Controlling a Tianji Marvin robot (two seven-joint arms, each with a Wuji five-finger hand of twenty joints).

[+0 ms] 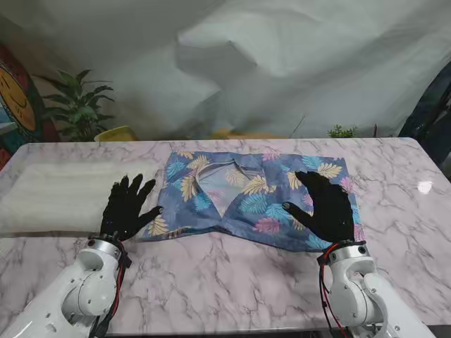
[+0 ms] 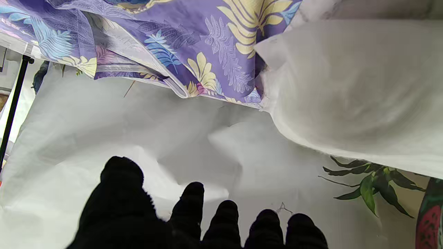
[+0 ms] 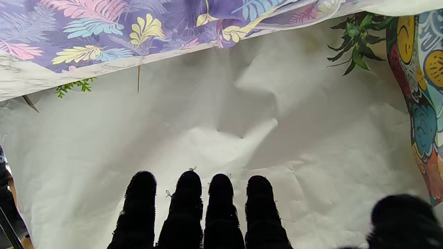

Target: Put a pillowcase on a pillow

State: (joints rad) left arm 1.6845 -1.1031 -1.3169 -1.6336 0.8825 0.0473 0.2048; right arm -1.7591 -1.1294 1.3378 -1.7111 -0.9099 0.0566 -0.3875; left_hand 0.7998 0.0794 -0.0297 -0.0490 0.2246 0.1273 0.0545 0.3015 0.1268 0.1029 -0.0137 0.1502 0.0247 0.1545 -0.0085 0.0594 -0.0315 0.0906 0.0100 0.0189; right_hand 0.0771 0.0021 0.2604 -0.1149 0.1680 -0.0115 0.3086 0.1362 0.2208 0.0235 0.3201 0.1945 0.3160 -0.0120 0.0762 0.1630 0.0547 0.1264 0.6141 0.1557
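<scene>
Stand view: a leaf-print pillowcase (image 1: 257,201) lies flat mid-table, its opening gaping near the middle of its far side. The white pillow (image 1: 67,193) lies to its left, touching its left edge. The left hand (image 1: 127,208), fingers spread and holding nothing, sits at that seam, over the pillow's near right corner. The right hand (image 1: 325,208), also spread and empty, is over the pillowcase's right part. Bare marble table (image 1: 232,282) stretches nearer to me.

- marble-look surface (image 1: 232,274), pinkish white with grey veins
- floral pillowcase (image 1: 261,201) spread flat in the middle, a bit rumpled
- white pillow (image 1: 56,193) on the left, its edge touching the pillowcase
</scene>
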